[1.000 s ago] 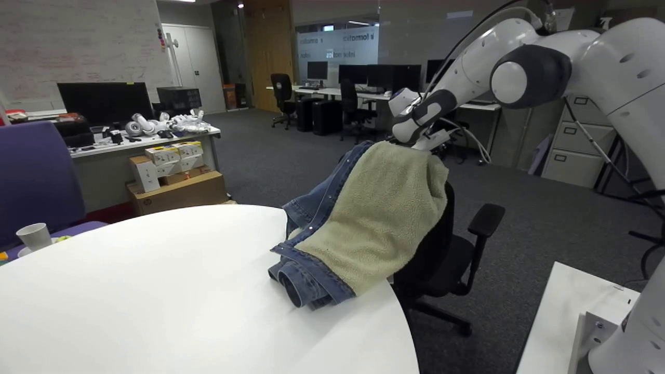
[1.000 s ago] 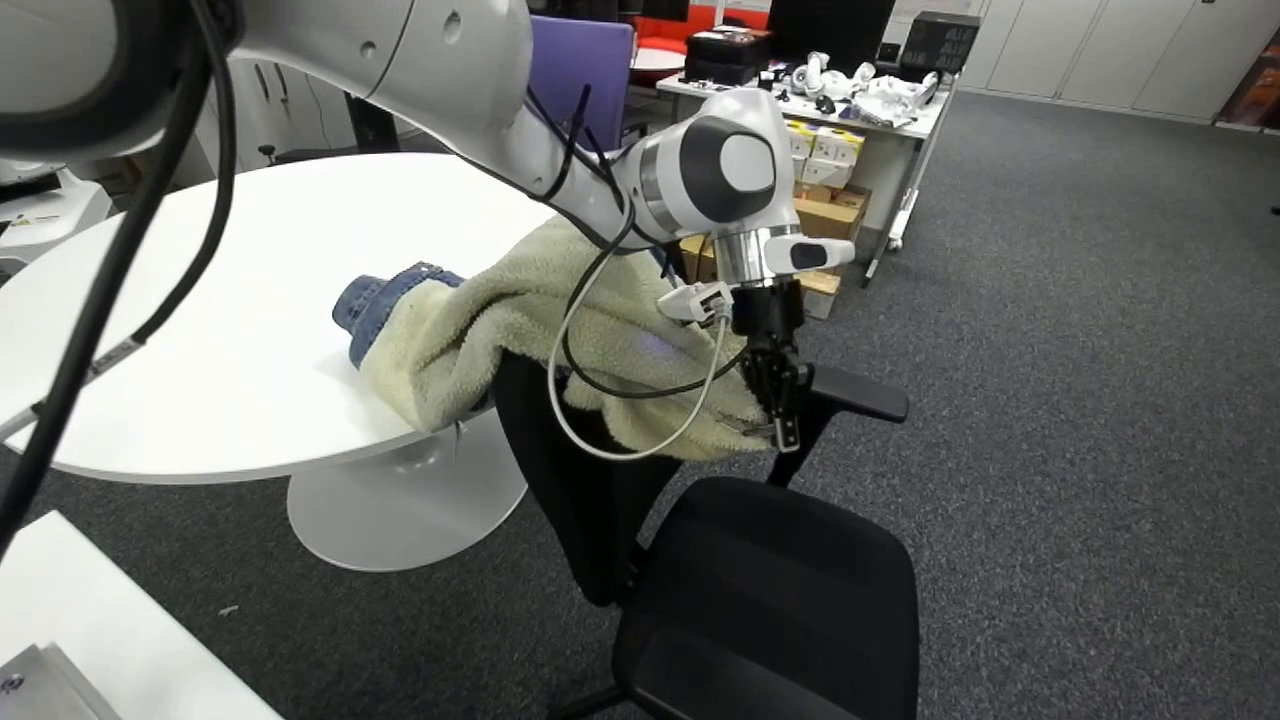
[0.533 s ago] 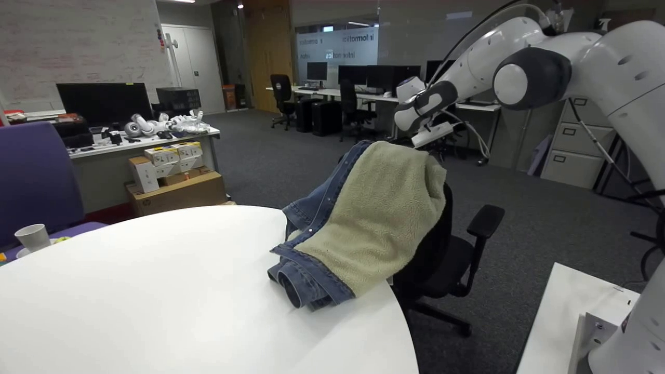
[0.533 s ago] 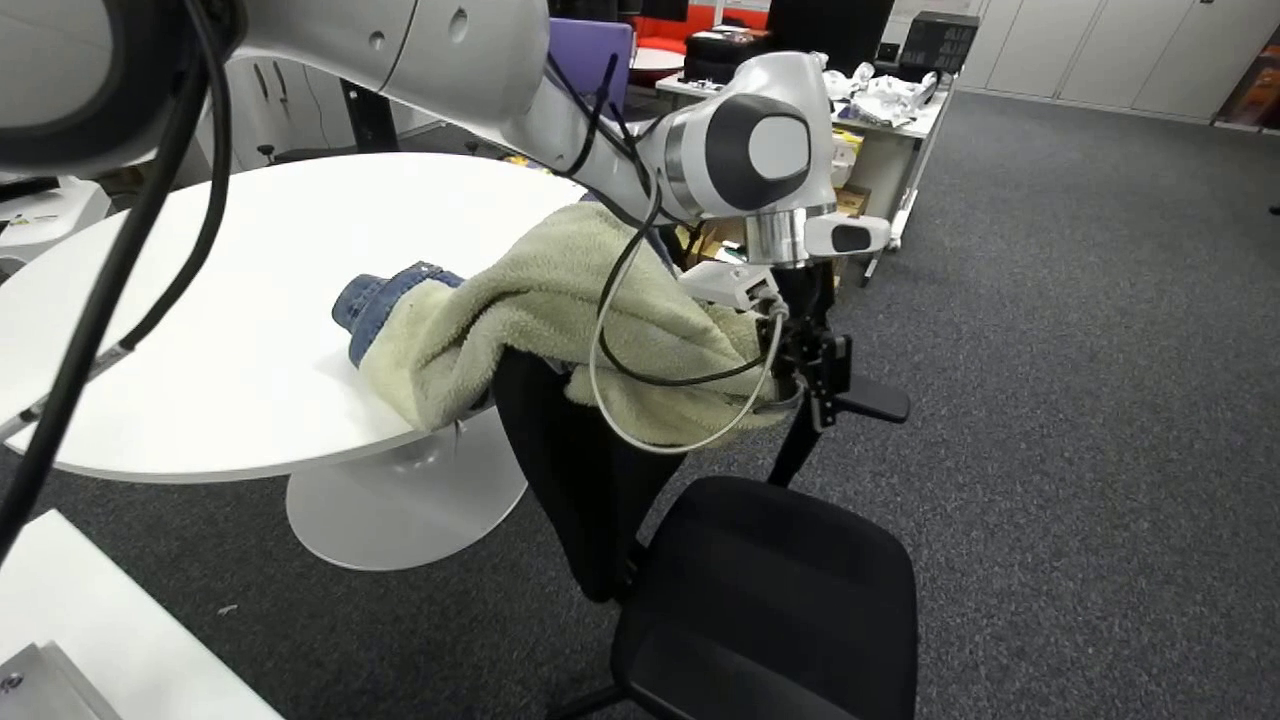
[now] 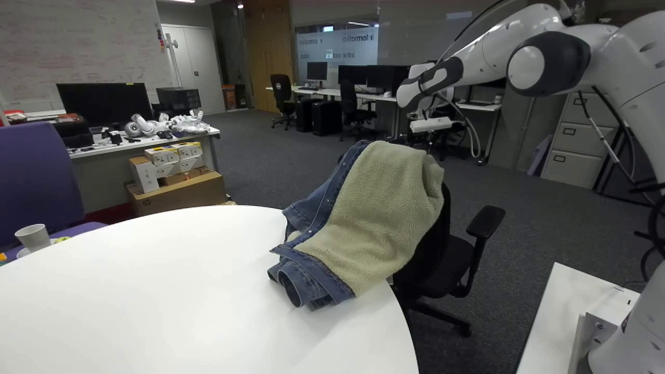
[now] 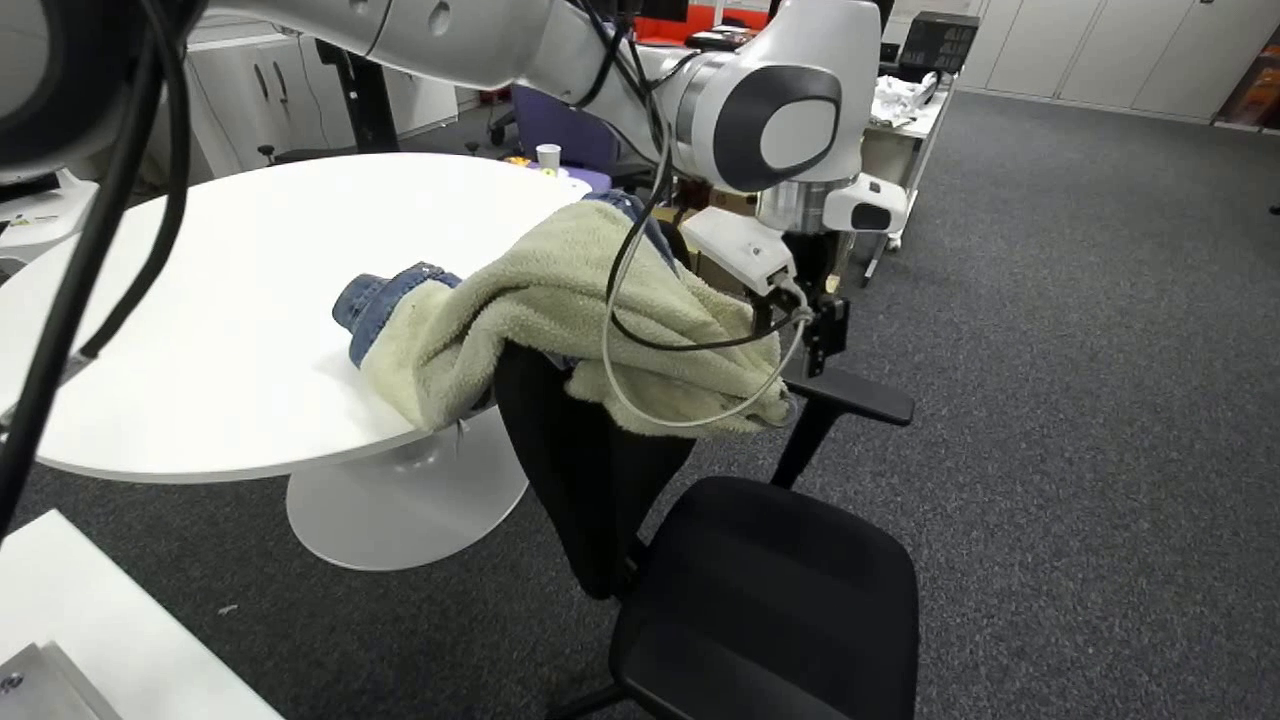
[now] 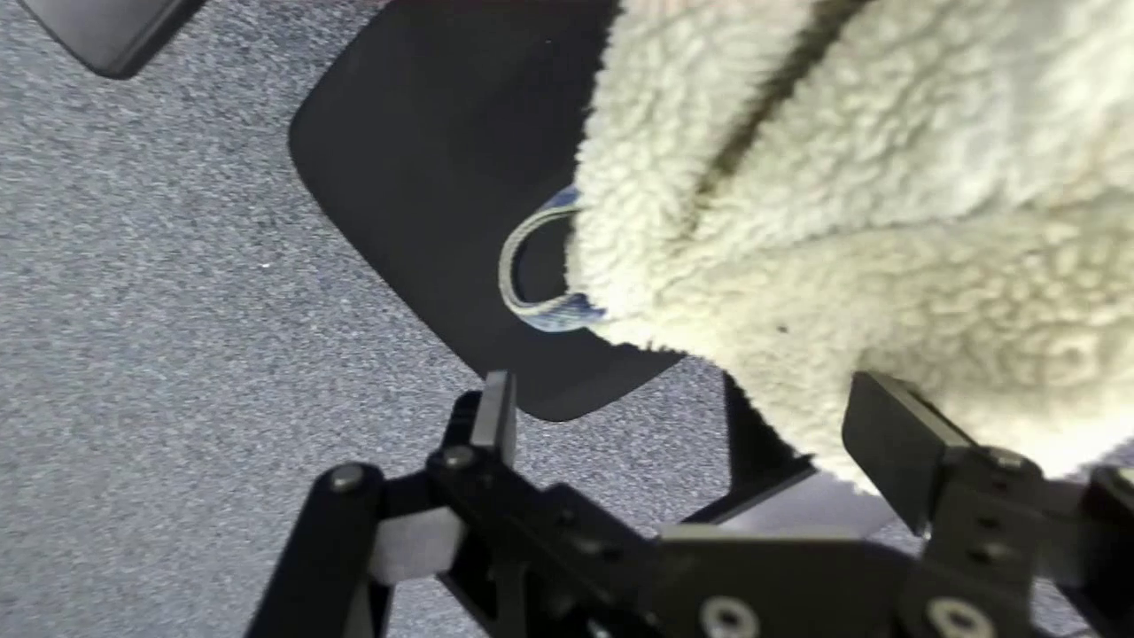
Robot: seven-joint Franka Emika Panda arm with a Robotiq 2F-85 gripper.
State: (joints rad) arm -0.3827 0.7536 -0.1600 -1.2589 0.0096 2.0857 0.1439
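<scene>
A blue denim jacket with cream fleece lining hangs over the backrest of a black office chair, and one end rests on a round white table. In the wrist view my gripper stands wide open with nothing between its fingers. The right finger overlaps the fleece in the picture; whether it touches cannot be told. To the left, the other finger is over the floor. A denim loop sticks out from the fleece edge. In an exterior view the gripper is beside the jacket's hanging end, above the armrest.
The round table adjoins the chair. Cables loop from the wrist in front of the fleece. Beside the arm's base is a white surface. A purple chair and a cup are across the table.
My jaws have opened wide. The wrist has risen and moved away from the robot's base, off the jacket's hanging edge. The jacket's hanging end has shifted slightly; its table end is unchanged.
</scene>
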